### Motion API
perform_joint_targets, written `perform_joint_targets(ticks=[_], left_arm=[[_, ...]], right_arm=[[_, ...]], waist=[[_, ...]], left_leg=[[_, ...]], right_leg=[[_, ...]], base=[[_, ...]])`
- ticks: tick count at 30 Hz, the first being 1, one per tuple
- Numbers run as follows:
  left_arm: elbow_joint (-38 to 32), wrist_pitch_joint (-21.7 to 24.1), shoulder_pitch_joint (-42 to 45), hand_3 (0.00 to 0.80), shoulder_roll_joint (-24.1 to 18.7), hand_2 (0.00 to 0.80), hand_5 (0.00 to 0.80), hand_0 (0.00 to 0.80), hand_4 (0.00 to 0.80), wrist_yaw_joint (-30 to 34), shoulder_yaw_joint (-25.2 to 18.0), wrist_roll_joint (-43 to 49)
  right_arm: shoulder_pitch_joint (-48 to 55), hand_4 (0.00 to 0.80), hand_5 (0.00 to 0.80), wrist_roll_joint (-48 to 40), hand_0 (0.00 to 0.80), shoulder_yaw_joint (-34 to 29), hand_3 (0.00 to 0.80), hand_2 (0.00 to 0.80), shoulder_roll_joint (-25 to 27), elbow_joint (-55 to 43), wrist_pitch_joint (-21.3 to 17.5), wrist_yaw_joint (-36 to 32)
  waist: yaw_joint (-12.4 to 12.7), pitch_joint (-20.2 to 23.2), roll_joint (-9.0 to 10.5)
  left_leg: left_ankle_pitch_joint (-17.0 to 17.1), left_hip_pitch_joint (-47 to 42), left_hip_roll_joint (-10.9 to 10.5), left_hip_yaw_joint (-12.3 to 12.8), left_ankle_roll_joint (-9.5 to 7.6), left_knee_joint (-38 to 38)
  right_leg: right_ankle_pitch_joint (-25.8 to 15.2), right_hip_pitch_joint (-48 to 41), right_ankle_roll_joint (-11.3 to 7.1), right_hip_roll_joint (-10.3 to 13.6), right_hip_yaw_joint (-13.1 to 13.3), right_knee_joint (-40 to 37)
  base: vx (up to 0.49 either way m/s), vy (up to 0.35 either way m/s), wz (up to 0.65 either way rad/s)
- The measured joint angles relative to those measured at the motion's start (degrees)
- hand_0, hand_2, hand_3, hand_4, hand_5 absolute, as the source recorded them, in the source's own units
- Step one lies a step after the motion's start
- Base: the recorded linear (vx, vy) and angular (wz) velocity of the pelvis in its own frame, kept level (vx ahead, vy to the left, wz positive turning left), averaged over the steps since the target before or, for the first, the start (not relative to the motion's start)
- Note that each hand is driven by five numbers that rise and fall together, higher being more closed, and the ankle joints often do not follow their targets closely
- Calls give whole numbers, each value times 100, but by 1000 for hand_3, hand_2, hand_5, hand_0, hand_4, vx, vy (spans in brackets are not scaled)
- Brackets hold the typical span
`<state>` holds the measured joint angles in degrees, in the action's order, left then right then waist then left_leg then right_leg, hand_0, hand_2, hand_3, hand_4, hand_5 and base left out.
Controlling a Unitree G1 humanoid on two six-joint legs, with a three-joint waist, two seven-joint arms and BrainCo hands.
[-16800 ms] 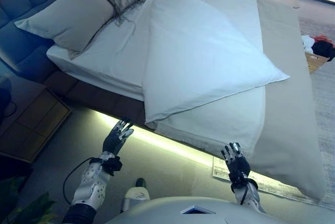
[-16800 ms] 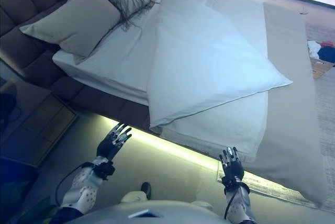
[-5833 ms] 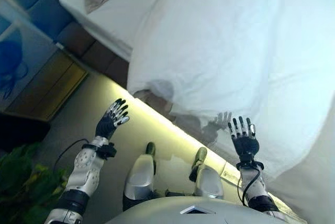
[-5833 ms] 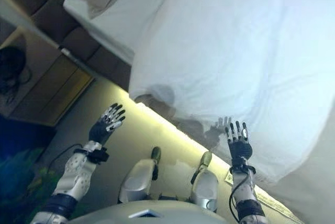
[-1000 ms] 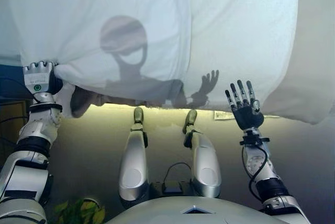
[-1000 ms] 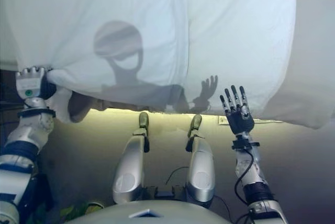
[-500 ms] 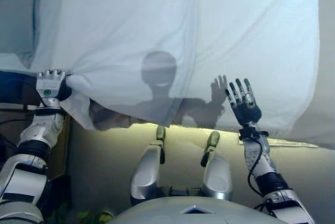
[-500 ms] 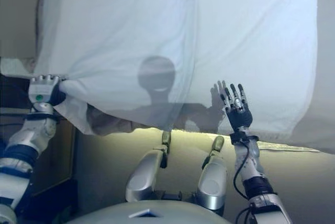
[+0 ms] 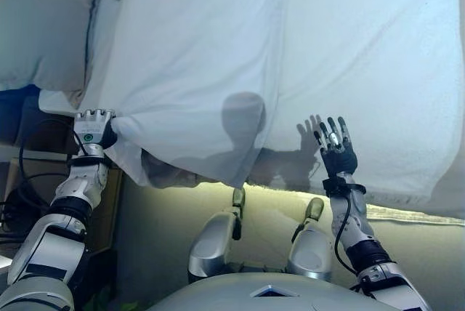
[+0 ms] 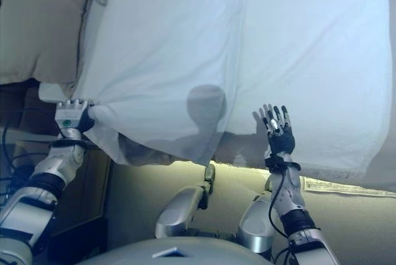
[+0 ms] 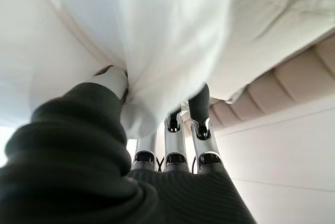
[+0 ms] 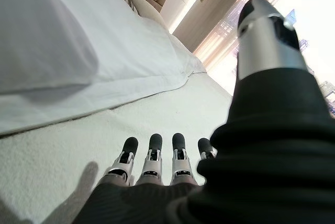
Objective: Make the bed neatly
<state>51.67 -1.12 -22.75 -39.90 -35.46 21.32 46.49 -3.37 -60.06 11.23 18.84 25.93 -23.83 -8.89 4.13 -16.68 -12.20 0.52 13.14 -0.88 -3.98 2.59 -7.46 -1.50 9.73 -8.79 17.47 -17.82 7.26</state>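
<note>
White bed (image 9: 407,6) is filling the scene; left hand (image 9: 91,128) is gripping the duvet (image 9: 189,57) corner, right hand (image 9: 336,152) spread wide, holding nothing. Next it probably lets go of the duvet corner.

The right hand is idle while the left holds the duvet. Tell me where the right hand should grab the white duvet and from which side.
Judging from the head views, grip the white duvet at its folded edge hanging over the bedside, to the left of the open right hand, coming from below and in front. That edge droops free there, level with the corner bunched in the left hand.
</note>
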Motion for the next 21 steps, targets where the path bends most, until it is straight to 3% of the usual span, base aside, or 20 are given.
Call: perform_joint_targets(ticks=[5,8,14,18,21], left_arm=[[569,-540,140,0,534,0,0,0,0,398,23,-37],[890,-556,516,0,751,0,0,0,0,632,23,-58],[986,389,1140,0,756,0,0,0,0,799,62,-214],[810,1012,1307,0,769,0,0,0,0,836,22,-989],[638,1404,1380,0,847,0,0,0,0,835,-10,-1351]], right_arm=[[-84,0,0,120,0,213,0,0,-10,195,-16,218],[-58,0,0,130,0,248,0,0,2,344,-88,343],[22,0,0,136,0,241,0,0,-39,378,-125,451],[27,0,0,137,0,203,0,0,-235,375,-125,469],[56,0,0,137,0,193,0,0,-340,372,-125,586]], waist=[[49,204,-176],[198,328,-275],[485,483,-66],[511,578,143],[528,596,194]], left_leg=[[12,-101,-54,-37,-17,74],[22,-104,-56,-116,0,93],[40,-118,-96,-226,7,103],[45,-113,-131,-245,-2,105],[48,-108,-133,-250,-5,98]], right_leg=[[42,-70,-62,62,-10,21],[59,-91,-72,55,-62,35],[181,-93,-43,110,-144,206],[241,-62,-54,171,-151,292],[239,-67,-53,168,-156,293]], base=[[-3,3,3],[-10,-52,7],[16,-38,11],[28,-86,4],[15,-127,1]])
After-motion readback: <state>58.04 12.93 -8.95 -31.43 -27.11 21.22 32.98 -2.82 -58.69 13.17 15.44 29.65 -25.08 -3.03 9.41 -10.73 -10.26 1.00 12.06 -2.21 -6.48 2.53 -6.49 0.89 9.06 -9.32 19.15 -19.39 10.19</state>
